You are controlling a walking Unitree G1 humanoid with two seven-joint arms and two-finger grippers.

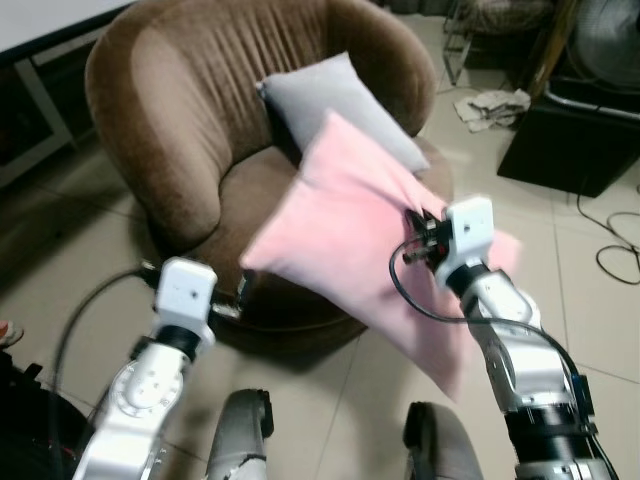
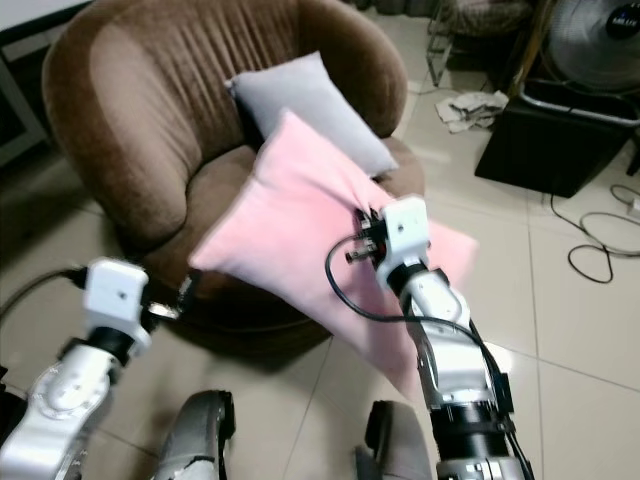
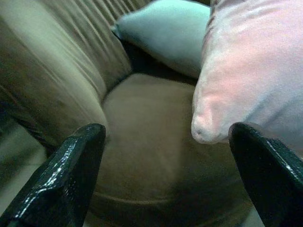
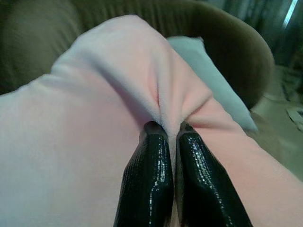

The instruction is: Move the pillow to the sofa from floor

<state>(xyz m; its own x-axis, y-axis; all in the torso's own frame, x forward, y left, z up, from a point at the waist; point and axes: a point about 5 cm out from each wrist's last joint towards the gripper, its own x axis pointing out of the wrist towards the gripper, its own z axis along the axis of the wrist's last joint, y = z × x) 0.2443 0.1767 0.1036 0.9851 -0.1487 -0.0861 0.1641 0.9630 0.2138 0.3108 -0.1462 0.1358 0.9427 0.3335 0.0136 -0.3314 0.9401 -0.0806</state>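
A round brown armchair-style sofa (image 1: 190,130) stands on a pale tiled floor (image 1: 590,300), with a grey pillow (image 1: 340,105) leaning upright against its backrest. The robot's right gripper (image 4: 163,137) has its jaws pinched nearly shut on a bunched fold of a pink pillow (image 1: 350,240), holding it in the air. The pink pillow hangs tilted over the front of the seat cushion, its upper corner overlapping the grey pillow and its lower corner drooping past the sofa's front edge toward the floor. The left gripper (image 3: 165,142) sits low at the sofa's front rim, its jaws spread wide and holding nothing; between its two black fingers (image 3: 71,175) the seat cushion and one rounded corner of the pink pillow are visible. Behind the sofa on the right stand a black box (image 1: 575,135), a fan (image 2: 600,40), some crumpled cloth or paper (image 1: 490,105), and a dark cable (image 1: 620,245) looping across the tiles.
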